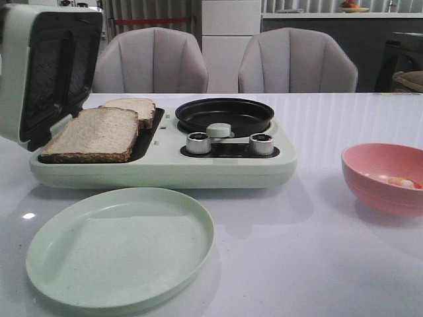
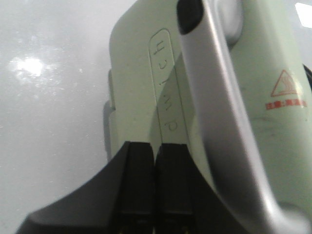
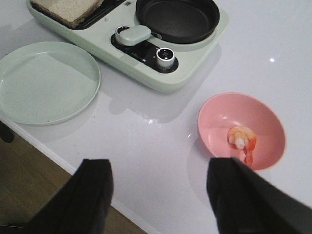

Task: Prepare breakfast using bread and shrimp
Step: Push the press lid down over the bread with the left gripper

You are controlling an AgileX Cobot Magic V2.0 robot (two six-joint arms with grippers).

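Your right pincer (image 3: 158, 195) is spread wide above the counter (image 3: 161, 141); your left pincer (image 2: 156, 185) is closed empty. One shrimp (image 3: 242, 138) lies in the pink bowl (image 3: 219, 117).

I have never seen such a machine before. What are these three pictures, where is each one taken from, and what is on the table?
This is a robot with two arms. One picture looks forward over the white table. The other two come from cameras on each wrist.

On the table stands a pale green breakfast maker with its lid open. Two slices of bread lie on its grill side, and a black pan sits on the other side. In front is an empty green plate. To the right, a pink bowl holds shrimp.

The left end effector is shut, close to the maker's lid handle. The right end effector is open above the table edge. Neither holds anything.
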